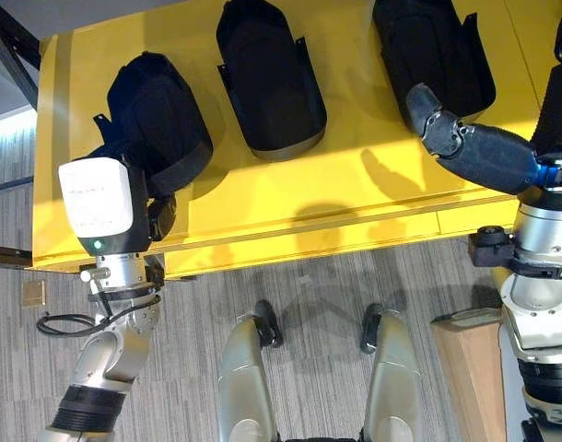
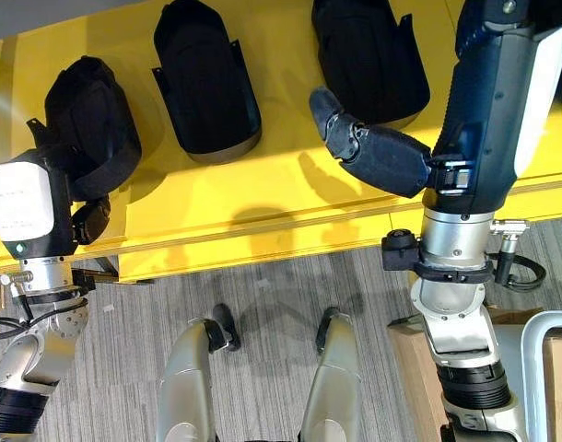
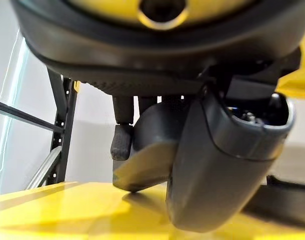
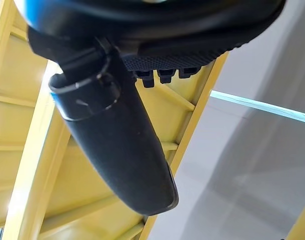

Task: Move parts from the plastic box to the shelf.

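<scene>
Now two black curved plastic parts lie along the yellow shelf [image 1: 355, 198]; the left hand [image 1: 161, 216], fingers curled, holds a third, on the left, just above it near the front edge, probably to settle it; the right hand [image 2: 373, 147] hovers spread by the right part [image 2: 368, 55].

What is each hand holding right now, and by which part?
Left hand grips the leftmost black part at its near end. Right hand holds nothing.

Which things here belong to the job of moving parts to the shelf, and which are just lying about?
Job: yellow shelf; left black part; middle black part; right black part; left hand; right hand.
Lying about: cardboard box; floor plate.
</scene>
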Motion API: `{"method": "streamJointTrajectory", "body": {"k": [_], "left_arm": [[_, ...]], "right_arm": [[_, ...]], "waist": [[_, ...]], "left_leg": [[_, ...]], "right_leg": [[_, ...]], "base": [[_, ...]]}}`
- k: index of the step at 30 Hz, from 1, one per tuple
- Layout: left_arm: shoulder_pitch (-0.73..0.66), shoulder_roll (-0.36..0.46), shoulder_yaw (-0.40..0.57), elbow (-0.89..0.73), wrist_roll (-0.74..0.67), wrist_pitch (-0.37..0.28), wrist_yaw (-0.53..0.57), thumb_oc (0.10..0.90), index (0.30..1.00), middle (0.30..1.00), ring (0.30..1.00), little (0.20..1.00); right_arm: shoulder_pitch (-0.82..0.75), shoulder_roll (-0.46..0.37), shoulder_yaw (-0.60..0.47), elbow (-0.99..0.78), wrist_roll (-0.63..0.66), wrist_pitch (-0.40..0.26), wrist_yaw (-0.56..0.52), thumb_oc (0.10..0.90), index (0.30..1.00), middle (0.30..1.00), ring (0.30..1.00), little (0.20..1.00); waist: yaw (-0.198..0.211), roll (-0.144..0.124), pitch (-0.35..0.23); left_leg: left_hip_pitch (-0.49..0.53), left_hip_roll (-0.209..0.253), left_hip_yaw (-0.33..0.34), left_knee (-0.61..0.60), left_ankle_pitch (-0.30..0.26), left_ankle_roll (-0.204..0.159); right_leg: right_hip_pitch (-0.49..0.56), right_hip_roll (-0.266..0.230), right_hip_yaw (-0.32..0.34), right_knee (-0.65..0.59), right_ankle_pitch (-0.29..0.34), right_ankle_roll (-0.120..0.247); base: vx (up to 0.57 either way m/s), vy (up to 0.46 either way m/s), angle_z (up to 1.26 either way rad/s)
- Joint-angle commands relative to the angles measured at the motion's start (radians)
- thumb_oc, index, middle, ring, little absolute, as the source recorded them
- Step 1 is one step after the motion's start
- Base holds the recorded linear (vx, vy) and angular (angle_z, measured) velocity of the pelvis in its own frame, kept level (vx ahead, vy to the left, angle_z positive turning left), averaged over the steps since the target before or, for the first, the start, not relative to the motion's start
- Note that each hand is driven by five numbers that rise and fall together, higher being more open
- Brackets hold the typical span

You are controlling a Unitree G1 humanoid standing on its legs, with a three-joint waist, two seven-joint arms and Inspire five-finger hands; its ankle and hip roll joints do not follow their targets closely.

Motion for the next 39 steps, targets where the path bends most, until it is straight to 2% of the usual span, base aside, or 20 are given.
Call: {"method": "streamJointTrajectory", "body": {"k": [1,9,11,13,18,22,26,39], "left_arm": [[0.063,0.081,-0.018,0.038,0.039,0.040,-0.023,0.400,0.300,0.300,0.300,0.300],[0.072,0.138,-0.051,0.193,0.084,0.084,0.025,0.400,0.300,0.300,0.300,0.300],[0.062,0.164,-0.067,0.253,0.125,0.103,0.000,0.400,0.300,0.300,0.300,0.300],[0.059,0.179,-0.094,0.319,0.145,0.113,0.028,0.400,0.300,0.300,0.300,0.300],[0.049,0.205,-0.135,0.453,0.117,0.159,0.084,0.400,0.300,0.300,0.300,0.300],[0.041,0.218,-0.153,0.551,0.107,0.210,0.103,0.400,0.300,0.300,0.300,0.300],[0.036,0.223,-0.158,0.644,0.116,0.232,0.152,0.400,0.300,0.300,0.300,0.300],[0.011,0.290,-0.187,0.742,0.230,0.209,0.161,0.400,0.300,0.300,0.300,0.300]], "right_arm": [[-0.096,-0.038,-0.118,-0.143,0.016,-0.078,-0.019,0.900,1.000,1.000,1.000,1.000],[-0.138,-0.094,-0.106,-0.137,0.016,-0.055,0.005,0.900,1.000,1.000,1.000,1.000],[-0.154,-0.111,-0.101,-0.126,0.019,-0.051,0.016,0.900,1.000,1.000,1.000,1.000],[-0.168,-0.128,-0.094,-0.118,0.027,-0.048,0.024,0.900,1.000,1.000,1.000,1.000],[-0.198,-0.166,-0.075,-0.105,0.054,-0.036,0.019,0.900,1.000,1.000,1.000,1.000],[-0.222,-0.198,-0.056,-0.108,0.070,-0.016,0.045,0.900,1.000,1.000,1.000,1.000],[-0.246,-0.233,-0.030,-0.108,0.089,0.004,0.060,0.900,1.000,1.000,1.000,1.000],[-0.299,-0.334,0.020,-0.087,0.116,0.038,0.075,0.900,1.000,1.000,1.000,1.000]], "waist": [[-0.004,0.006,-0.023],[-0.019,0.023,-0.029],[-0.026,0.028,-0.028],[-0.032,0.029,-0.033],[-0.048,0.039,-0.032],[-0.068,0.057,-0.033],[-0.087,0.072,-0.036],[-0.124,0.102,-0.045]], "left_leg": [[0.053,-0.023,-0.018,-0.012,-0.119,0.001],[0.043,-0.022,-0.018,0.016,-0.151,-0.005],[0.029,-0.020,-0.010,0.009,-0.128,0.002],[0.036,-0.020,-0.012,0.013,-0.148,-0.007],[0.038,-0.016,-0.003,0.003,-0.141,-0.010],[0.051,-0.021,0.011,-0.016,-0.132,-0.016],[0.066,-0.022,0.027,-0.033,-0.122,-0.020],[0.102,-0.037,0.058,-0.062,-0.116,-0.021]], "right_leg": [[0.040,0.010,-0.012,0.033,-0.077,0.008],[0.018,0.006,0.016,0.066,-0.105,0.013],[0.000,0.007,0.019,0.067,-0.089,0.004],[0.006,0.007,0.028,0.072,-0.107,0.012],[0.001,0.009,0.044,0.065,-0.104,0.009],[0.000,0.013,0.062,0.059,-0.106,0.006],[0.001,0.016,0.078,0.051,-0.107,0.001],[0.017,0.026,0.098,0.027,-0.110,-0.010]], "base": [[-0.03,0.015,-0.04],[0.00,0.050,-0.03],[-0.06,0.047,-0.08],[0.02,0.048,-0.04],[-0.01,0.051,-0.04],[0.01,0.102,-0.13],[0.03,0.088,-0.09],[0.05,0.067,-0.06]]}}
